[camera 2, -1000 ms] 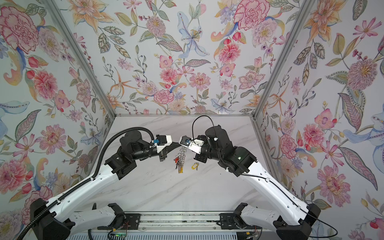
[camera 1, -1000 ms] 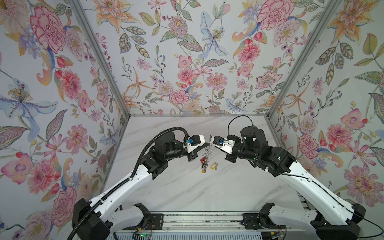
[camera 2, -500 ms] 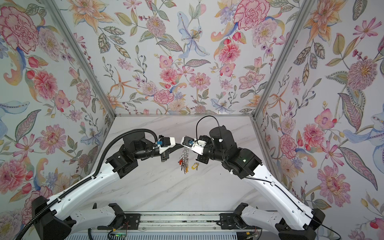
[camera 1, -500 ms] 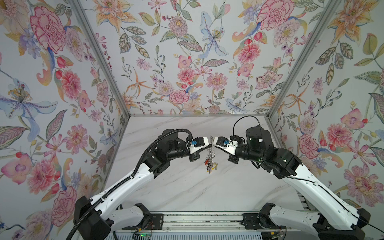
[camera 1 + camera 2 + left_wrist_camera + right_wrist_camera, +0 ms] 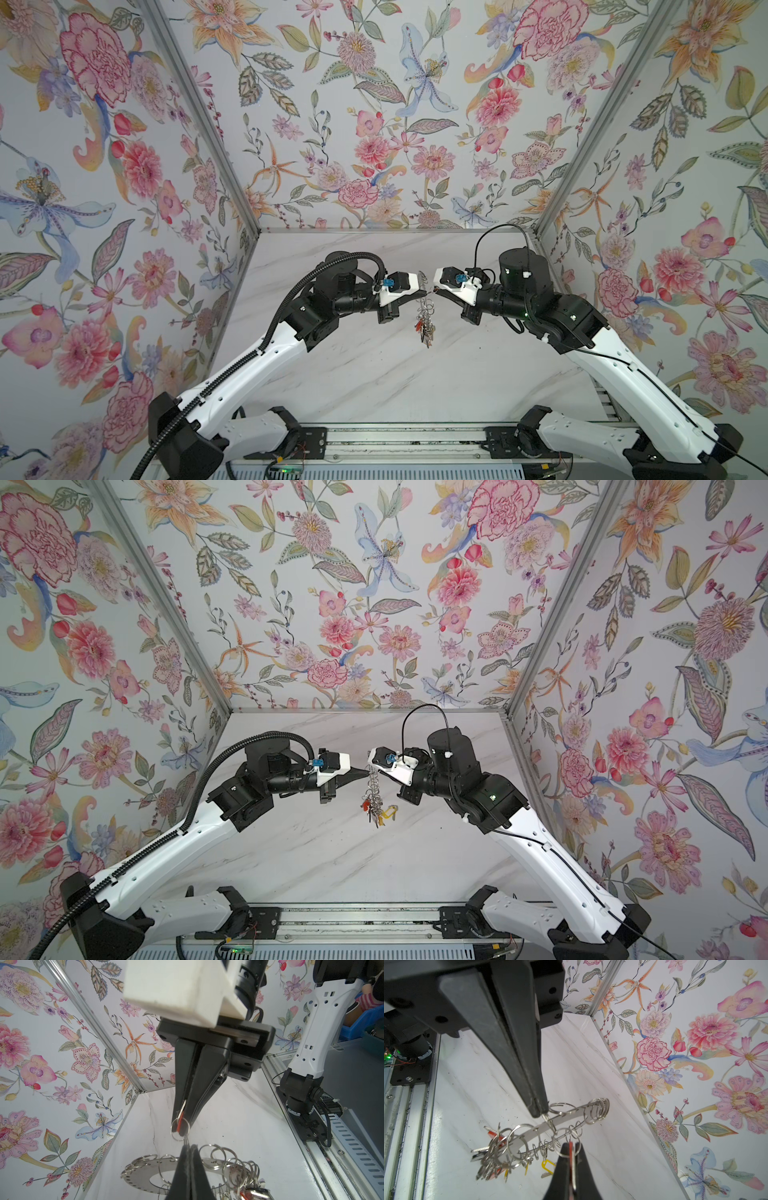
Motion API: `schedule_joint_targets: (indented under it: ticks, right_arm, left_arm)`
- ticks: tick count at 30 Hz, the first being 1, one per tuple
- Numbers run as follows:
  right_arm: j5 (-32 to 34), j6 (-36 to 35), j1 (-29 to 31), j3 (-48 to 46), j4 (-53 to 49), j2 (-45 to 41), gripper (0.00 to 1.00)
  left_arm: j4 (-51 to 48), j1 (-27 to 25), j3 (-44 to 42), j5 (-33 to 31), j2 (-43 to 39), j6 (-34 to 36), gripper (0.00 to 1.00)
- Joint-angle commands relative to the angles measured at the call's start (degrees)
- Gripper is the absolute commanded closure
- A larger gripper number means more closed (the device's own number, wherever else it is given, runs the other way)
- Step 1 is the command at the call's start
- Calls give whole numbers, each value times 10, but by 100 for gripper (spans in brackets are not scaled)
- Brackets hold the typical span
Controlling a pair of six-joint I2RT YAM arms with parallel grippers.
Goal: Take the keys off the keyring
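The keyring (image 5: 577,1112), a flat grey disc fringed with wire loops, hangs in the air over the middle of the table. My left gripper (image 5: 188,1146) (image 5: 424,294) is shut on one of its wire loops. Facing it tip to tip, my right gripper (image 5: 571,1144) (image 5: 376,771) is shut on a red-tagged key (image 5: 570,1149) whose ring is still linked to the disc. A bunch of keys (image 5: 372,808) (image 5: 492,1151) dangles below. One yellow-tagged key (image 5: 548,1165) (image 5: 390,812) lies loose on the table.
Flowered walls enclose the marble table (image 5: 374,374) on three sides. The arms' metal rail (image 5: 399,436) runs along the front edge. A blue bin (image 5: 353,1030) stands outside beyond the rail.
Both grippers have drifted a little to the right with the keyring between them. The dangling keys have swung along. Both stay shut.
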Motion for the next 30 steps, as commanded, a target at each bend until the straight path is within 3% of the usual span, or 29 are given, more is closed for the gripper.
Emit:
schedule_joint_targets:
  ticks: [1, 16, 30]
  right_arm:
    - [25, 19, -18, -1, 24, -2, 100]
    - [5, 41, -45, -37, 39, 2, 100]
    - [-31, 69, -41, -71, 63, 1, 100]
  left_arm:
    - [-7, -6, 13, 42, -26, -8, 100]
    - [129, -5, -12, 34, -67, -75, 100]
    - [264, -6, -59, -34, -93, -124, 100]
